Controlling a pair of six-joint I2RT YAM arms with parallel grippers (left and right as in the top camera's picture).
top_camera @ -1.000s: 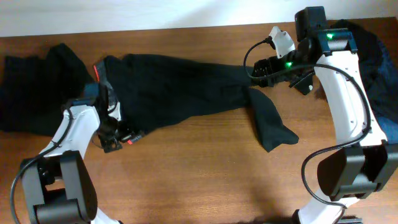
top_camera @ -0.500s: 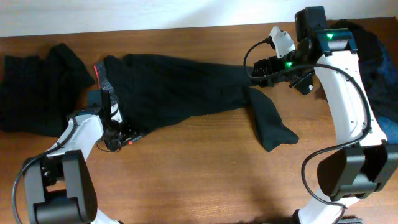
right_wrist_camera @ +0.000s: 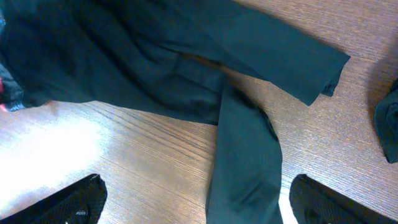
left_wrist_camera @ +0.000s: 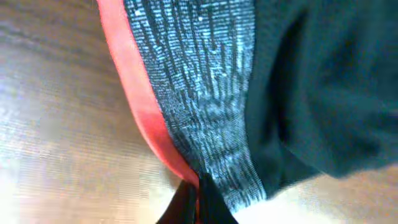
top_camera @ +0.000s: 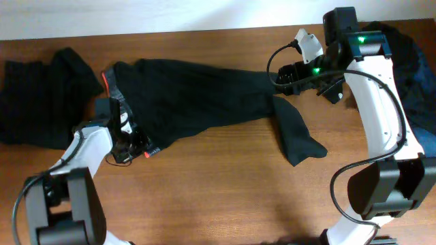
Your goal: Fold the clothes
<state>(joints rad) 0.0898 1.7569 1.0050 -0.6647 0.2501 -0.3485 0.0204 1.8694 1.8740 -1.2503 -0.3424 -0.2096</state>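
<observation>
The long black soft trousers (top_camera: 204,92) lie across the far half of the brown wooden table (top_camera: 218,197), waist to the left; their waistband (left_wrist_camera: 205,93) is grey knit with a red edge; one leg end bends toward the near side; the left gripper (top_camera: 133,144) is closed tight, pinching this waistband; the right gripper (top_camera: 281,76) hangs wide open over the legs, holding nothing.

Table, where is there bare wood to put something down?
The biggest bare patch of table is at the front, between the left arm base and right arm base, below the black trousers. A thin strip runs behind the trousers. Crowded: the dark pile at left, the heap at right.
</observation>
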